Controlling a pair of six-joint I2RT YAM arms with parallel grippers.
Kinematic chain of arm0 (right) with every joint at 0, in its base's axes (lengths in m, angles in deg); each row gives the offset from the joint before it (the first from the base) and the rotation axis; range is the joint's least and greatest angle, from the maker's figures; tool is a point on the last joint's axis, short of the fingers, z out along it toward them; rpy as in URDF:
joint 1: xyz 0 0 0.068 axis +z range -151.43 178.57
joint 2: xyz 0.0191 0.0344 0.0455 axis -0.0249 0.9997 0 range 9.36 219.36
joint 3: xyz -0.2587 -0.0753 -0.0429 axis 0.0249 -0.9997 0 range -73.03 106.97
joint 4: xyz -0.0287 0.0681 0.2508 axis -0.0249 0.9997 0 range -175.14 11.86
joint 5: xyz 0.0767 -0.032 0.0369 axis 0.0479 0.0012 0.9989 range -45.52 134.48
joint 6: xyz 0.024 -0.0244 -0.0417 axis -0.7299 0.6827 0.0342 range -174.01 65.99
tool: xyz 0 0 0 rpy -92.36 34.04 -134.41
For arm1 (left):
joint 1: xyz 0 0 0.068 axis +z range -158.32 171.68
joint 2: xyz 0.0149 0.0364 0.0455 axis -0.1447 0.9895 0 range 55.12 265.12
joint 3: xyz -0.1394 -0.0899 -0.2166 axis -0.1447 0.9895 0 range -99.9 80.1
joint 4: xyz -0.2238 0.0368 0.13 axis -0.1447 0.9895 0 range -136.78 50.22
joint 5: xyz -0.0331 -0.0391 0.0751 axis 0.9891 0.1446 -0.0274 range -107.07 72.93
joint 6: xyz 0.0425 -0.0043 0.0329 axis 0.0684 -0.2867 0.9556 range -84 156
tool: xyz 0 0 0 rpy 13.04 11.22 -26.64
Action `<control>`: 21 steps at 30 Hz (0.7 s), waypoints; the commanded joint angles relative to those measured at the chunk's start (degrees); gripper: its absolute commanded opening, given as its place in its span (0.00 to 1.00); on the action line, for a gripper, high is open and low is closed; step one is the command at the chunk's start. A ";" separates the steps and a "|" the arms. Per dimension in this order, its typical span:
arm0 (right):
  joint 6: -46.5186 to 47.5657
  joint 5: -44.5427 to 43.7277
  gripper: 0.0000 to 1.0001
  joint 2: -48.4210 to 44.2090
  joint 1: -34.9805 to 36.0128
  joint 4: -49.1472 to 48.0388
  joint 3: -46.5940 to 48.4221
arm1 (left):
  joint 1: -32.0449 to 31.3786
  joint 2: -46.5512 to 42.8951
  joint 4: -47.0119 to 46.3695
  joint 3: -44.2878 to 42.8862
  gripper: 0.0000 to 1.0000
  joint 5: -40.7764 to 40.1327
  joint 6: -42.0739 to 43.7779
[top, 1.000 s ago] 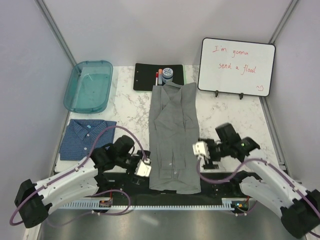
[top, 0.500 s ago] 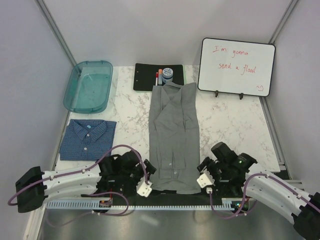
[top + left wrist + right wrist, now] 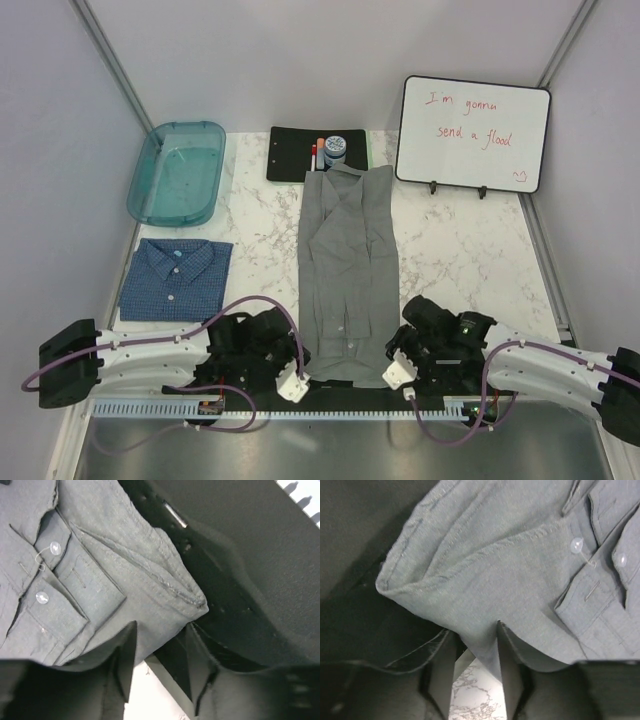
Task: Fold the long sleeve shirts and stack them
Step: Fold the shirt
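**Two shirts on the table, both grippers down at the grey one's hem**

Far left there's a teal tray (image 3: 178,172) at the back, and just in front of it the blue shirt (image 3: 177,279) sits folded into a neat rectangle, collar facing up. The left gripper (image 3: 161,626) is low at the near-left corner of the grey shirt (image 3: 347,270). Its jaws stand partly apart with the hem corner lying in the gap, and they aren't clamped on it.

The grey shirt itself lies flat and lengthwise down the middle of the table. Its collar is at the far end, touching a black clipboard (image 3: 305,152), and its hem hangs over the dark mat (image 3: 260,570) at the near edge.

The right gripper (image 3: 475,628) mirrors the left at the near-right hem corner: jaws spread, cloth between them, marble showing through the gap. A whiteboard (image 3: 473,133) with red writing stands back right.
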 commanded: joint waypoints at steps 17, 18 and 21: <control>-11.66 -0.62 0.00 -10.66 12.92 11.90 9.69 | -5.61 -10.71 7.88 -5.39 0.02 12.52 -6.85; -12.79 -0.71 0.00 -11.19 12.92 11.83 10.48 | -5.52 -11.24 8.76 -6.26 0.02 12.44 -7.47; -15.60 -3.24 0.00 -11.46 12.83 11.21 11.19 | -5.52 -12.03 9.47 -7.50 0.02 9.81 -9.32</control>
